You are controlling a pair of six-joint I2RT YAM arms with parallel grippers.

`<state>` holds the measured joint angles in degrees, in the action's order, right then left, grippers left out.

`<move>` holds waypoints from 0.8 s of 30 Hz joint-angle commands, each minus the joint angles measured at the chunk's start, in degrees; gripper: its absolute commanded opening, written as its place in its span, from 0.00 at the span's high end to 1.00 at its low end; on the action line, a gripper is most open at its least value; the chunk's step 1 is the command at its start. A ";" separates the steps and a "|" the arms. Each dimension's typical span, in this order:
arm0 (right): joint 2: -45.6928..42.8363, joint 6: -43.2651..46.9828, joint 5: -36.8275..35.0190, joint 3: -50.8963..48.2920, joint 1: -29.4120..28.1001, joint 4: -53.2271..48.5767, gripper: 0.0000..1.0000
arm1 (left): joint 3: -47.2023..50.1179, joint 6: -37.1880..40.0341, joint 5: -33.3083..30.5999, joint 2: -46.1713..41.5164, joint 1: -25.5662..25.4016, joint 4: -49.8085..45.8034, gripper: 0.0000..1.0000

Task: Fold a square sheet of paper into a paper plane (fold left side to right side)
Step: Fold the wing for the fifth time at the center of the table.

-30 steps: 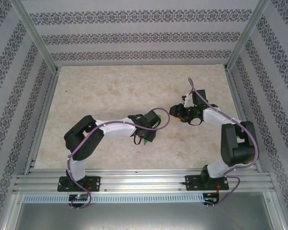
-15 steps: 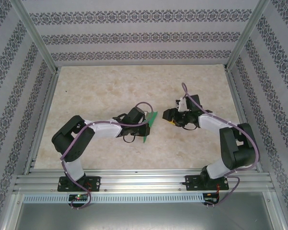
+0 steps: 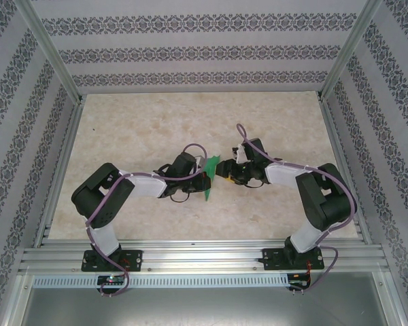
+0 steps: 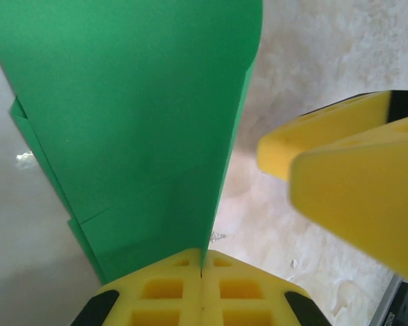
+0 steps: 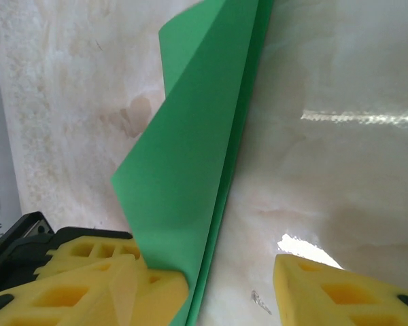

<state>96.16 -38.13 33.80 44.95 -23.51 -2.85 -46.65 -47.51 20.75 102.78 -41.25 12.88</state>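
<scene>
Both arms reach inward over the table (image 3: 156,122), elbows bent, wrists almost meeting near its middle. The left gripper (image 4: 201,270) is clamped tight on one edge of the folded green sheet of paper (image 4: 136,102), holding it on edge. The right gripper (image 5: 217,275) stands partly wide, both fingers still short of the sheet
</scene>
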 commanded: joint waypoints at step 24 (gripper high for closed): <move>10.61 -2.08 -3.06 5.01 -1.89 2.35 0.54 | 1.26 -2.51 1.65 -1.04 0.82 5.28 0.71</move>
<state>104.01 -40.64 33.06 49.76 -24.75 -0.78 -46.11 -50.02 22.00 102.78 -41.25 15.49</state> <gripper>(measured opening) 0.457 0.282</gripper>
